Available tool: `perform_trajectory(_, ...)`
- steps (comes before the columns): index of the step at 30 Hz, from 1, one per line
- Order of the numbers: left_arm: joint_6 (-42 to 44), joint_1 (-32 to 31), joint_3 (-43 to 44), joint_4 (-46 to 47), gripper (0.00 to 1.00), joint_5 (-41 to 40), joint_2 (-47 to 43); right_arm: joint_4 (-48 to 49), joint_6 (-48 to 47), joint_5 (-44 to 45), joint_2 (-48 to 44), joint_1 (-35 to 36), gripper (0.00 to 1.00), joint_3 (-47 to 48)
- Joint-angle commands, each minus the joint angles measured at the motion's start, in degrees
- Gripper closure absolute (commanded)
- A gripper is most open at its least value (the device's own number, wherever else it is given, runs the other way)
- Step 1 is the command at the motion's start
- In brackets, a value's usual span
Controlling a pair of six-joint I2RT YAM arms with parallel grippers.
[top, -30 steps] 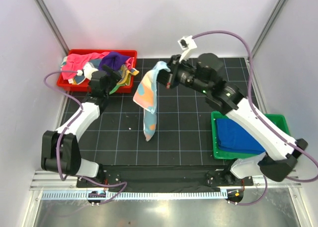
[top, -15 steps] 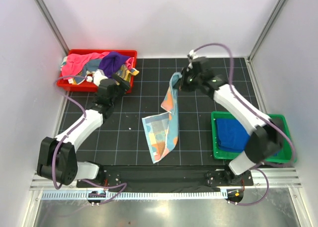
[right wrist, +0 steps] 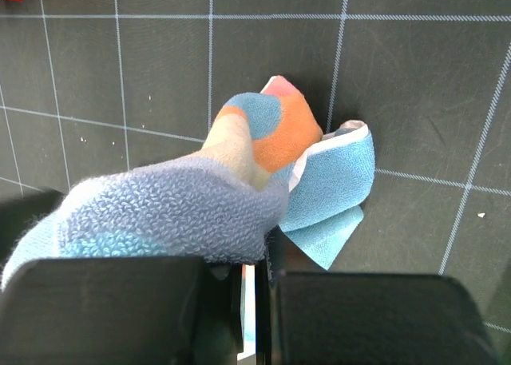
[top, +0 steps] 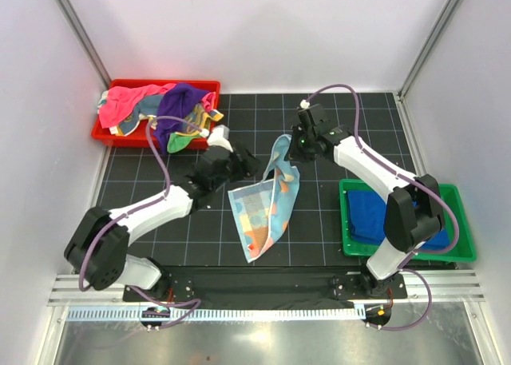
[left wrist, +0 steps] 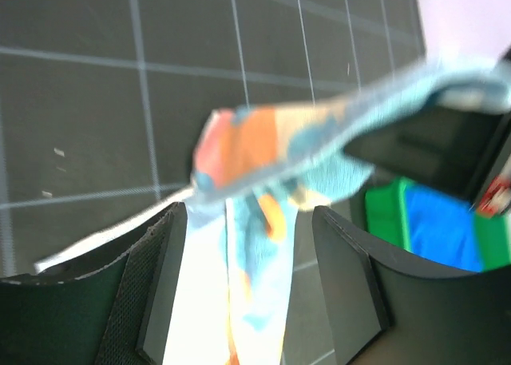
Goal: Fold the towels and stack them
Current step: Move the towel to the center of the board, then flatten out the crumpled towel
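At mid-bench, between the two arms, the light-blue dotted towel hangs by one upper corner from the right pincer. It drapes down toward the near side, where its lower half lies spread on the black gridded mat with a pale patchwork face turned up. The right pincer is clamped tight on that corner — in the right wrist view the cloth bunches up over both fingers, which show only a thin slit between them. A fold of blue terry with an orange spot hangs off toward the mat below.

The left pincer sits just left of the raised part of the towel, aimed at it. Its jaws stand wide — the left wrist view shows the two dark fingers well apart, with the towel's hanging edge crossing the gap ahead of them. Whether either finger touches the cloth I cannot tell, since that view is blurred.

Far left, the red tray holds a loose heap of towels: pink, purple, and teal with yellow, some spilling over the right rim. At the near right, the green tray carries a royal-blue towel lying flat, partly hidden under the right arm. The dotted towel lies apart from both trays.
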Motion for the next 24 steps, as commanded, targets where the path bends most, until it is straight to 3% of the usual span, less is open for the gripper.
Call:
perform_trajectory(1,4.4,-3.6,1.8,4.4,0.33,-0.8,3.4,0.9,0.9,1.2,-2.7,0.0,0.99,2.1)
perform_trajectory(7,7.5,-7.3,3.9,6.3,0.34,-2.8,8.8,0.2,0.8,1.0,-3.3,0.0,0.99,2.4)
perform_trajectory(24,17.3,-7.4,7.4,13.9,0.35,-4.2,21.4,-0.6,0.4,1.3,-4.6,0.0,0.99,2.0)
